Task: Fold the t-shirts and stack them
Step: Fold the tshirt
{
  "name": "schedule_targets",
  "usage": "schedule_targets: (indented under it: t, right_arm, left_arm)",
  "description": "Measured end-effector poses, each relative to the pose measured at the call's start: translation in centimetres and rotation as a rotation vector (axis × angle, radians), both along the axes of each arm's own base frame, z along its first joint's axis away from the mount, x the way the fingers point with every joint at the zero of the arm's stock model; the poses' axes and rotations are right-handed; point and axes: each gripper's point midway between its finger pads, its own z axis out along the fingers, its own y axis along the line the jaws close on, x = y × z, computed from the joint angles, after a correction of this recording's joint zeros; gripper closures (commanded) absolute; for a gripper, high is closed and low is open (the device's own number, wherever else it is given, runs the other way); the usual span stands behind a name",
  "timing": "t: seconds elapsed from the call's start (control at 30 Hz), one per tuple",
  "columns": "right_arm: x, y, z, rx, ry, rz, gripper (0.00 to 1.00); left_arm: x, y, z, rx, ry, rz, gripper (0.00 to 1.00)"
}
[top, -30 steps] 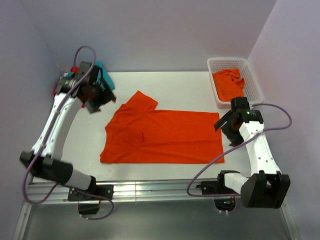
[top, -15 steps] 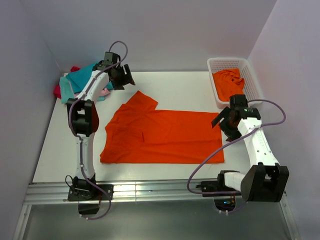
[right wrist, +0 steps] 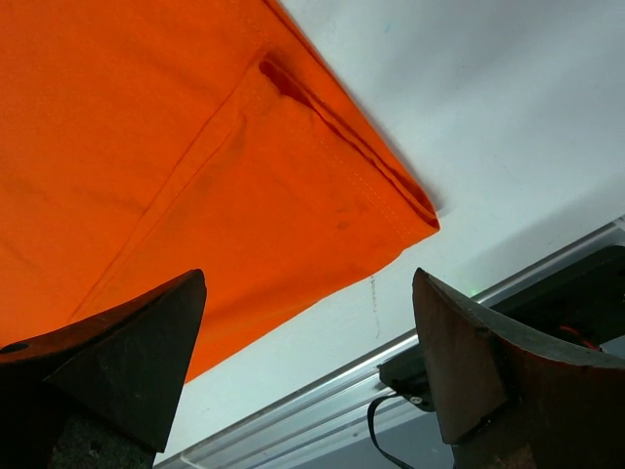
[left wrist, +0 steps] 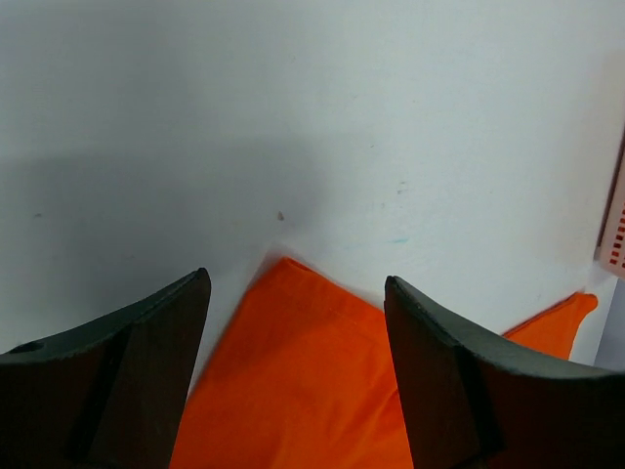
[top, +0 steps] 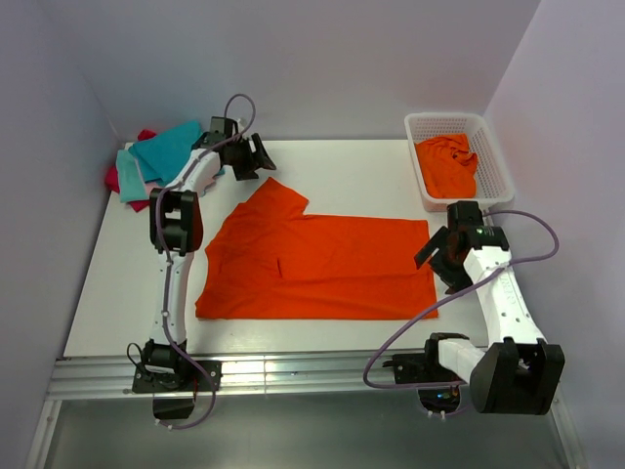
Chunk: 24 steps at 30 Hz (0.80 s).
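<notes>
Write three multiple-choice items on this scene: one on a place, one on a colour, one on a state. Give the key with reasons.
1. Where on the table does the white basket stand?
A. Far right corner
B. Near left corner
C. Centre

2. What colour is the spread t-shirt in the middle?
A. Teal
B. Orange
C. Pale pink

3. What state is the right gripper in?
A. Shut on the shirt's hem
B. Open, holding nothing
C. Out of every view

Key:
1 A: the top view shows the basket at the table's far edge on the right side.
2 B: the flat shirt is bright orange in all three views.
3 B: the right wrist view shows its jaws wide apart above the shirt's corner, with no cloth between them.
</notes>
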Motion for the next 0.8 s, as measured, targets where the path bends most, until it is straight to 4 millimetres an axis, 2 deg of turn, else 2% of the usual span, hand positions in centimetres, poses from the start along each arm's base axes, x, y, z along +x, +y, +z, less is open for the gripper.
schedule_targets:
  t: [0.1, 0.37, 0.6, 0.8]
  right_arm:
    - [0.0, -0.1, 0.1, -0.006, 0.008, -0.003, 0.07]
    - [0.1, -0.1, -0.3, -0.002, 0.035, -0.008, 0.07]
    - [0.5, -0.1, -0.7, 0.0, 0.052, -0.01, 0.07]
    - [0.8, -0.2, -0.9, 0.001, 0.053, -0.013, 0.07]
  left_arm:
    - [-0.4, -0.5, -1.6, -0.017, 0.027, -0.021, 0.22]
    - [-0.4, -1.0, -2.0, -0.055, -0.002, -0.054, 0.25]
    - [-2.8, -1.1, -2.2, -0.067, -0.01, -0.091, 0.27]
    - [-3.1, -1.2, -2.3, -0.079, -0.014, -0.108, 0.34]
